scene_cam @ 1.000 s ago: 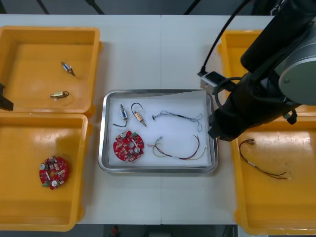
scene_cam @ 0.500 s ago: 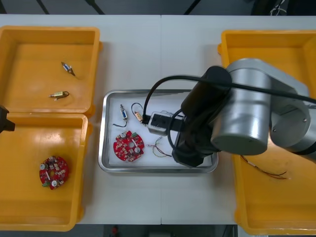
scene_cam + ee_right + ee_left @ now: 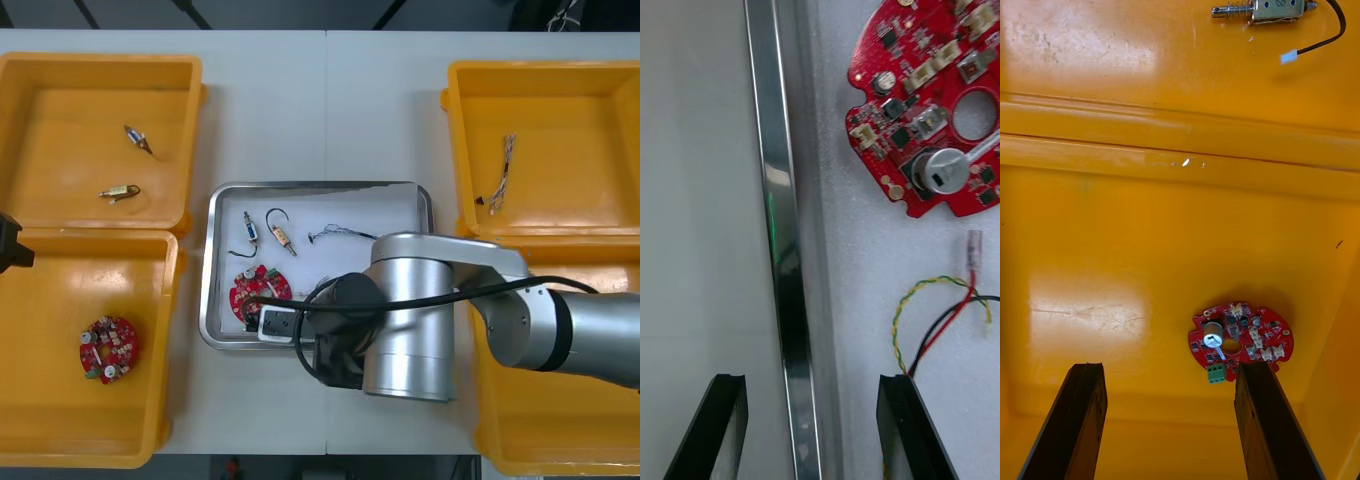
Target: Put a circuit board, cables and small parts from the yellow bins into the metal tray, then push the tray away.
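Note:
The metal tray (image 3: 214, 262) lies between the bins, white inside. It holds a red circuit board (image 3: 256, 284), two small metal parts (image 3: 250, 232), a thin cable (image 3: 345, 235) and a red and yellow cable (image 3: 940, 315). My right arm (image 3: 400, 320) reaches across the tray's near side. The right gripper (image 3: 812, 382) is open and straddles the tray's rim (image 3: 779, 225), one finger over the table and the other inside, below the circuit board (image 3: 932, 112). My left gripper (image 3: 1169, 375) hangs open over the near left bin, above another circuit board (image 3: 1240, 341).
The far left yellow bin (image 3: 40, 75) holds two small metal parts (image 3: 138, 138). The near left bin (image 3: 60, 440) holds a circuit board (image 3: 108, 348). A cable (image 3: 500, 175) lies in the far right bin (image 3: 600, 80). My right arm covers part of the near right bin.
My right arm has swung from the right bins across the tray to its near left rim, where the open gripper now straddles the edge. The left arm has moved a little toward the near side.

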Controlling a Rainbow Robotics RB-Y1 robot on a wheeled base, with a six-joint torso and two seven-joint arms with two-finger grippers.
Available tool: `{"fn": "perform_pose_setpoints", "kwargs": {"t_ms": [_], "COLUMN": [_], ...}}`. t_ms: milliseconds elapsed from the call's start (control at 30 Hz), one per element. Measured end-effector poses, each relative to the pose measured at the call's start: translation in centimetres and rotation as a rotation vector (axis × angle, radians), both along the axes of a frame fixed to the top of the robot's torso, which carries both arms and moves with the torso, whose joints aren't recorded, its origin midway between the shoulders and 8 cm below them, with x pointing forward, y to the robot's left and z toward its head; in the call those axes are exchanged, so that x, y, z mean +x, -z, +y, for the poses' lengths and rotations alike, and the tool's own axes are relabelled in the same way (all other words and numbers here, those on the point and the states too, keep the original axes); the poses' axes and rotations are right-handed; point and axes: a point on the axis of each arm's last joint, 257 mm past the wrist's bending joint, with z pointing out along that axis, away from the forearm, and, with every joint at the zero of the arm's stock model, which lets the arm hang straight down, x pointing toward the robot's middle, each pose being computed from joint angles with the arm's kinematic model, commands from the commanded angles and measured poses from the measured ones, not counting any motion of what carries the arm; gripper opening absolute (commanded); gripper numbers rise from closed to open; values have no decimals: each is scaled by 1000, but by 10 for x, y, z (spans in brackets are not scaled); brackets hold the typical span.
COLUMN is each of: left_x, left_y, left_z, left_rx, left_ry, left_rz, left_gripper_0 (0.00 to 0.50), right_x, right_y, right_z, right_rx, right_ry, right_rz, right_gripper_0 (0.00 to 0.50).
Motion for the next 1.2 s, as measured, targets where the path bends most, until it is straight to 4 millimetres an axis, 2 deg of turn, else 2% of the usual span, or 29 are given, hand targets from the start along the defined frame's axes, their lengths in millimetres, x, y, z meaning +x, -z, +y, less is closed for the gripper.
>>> {"fn": "perform_pose_setpoints", "kwargs": {"t_ms": [167, 400, 433, 467, 533, 600, 667, 1033, 1200], "left_x": [0, 0, 0, 0, 0, 0, 0, 0, 0], "left_y": [0, 0, 0, 0, 0, 0, 0, 0, 0], "left_z": [-1, -1, -1, -1, -1, -1, -1, -1, -1], "left_rx": [1, 1, 1, 1, 1, 1, 1, 1, 1], "left_ry": [2, 4, 4, 4, 4, 4, 4, 5, 5], "left_rz": [-1, -1, -1, -1, -1, -1, -1, -1, -1], "left_gripper_0": [500, 500, 500, 500, 500, 500, 500, 500, 500], "right_x": [-1, 1, 0, 0, 0, 1, 3, 21, 35], "right_y": [19, 30, 31, 32, 33, 33, 33, 22, 8], "right_z": [5, 12, 12, 13, 14, 14, 15, 15, 18], "right_rx": [-33, -53, -55, -56, -58, -59, -60, -63, -68], "right_ry": [1, 2, 1, 0, 0, 2, 3, 4, -5], "right_rz": [6, -3, -2, 0, 0, -4, -10, -84, -125], "right_gripper_0": [500, 500, 461, 268, 85, 29, 0, 0, 0]}}
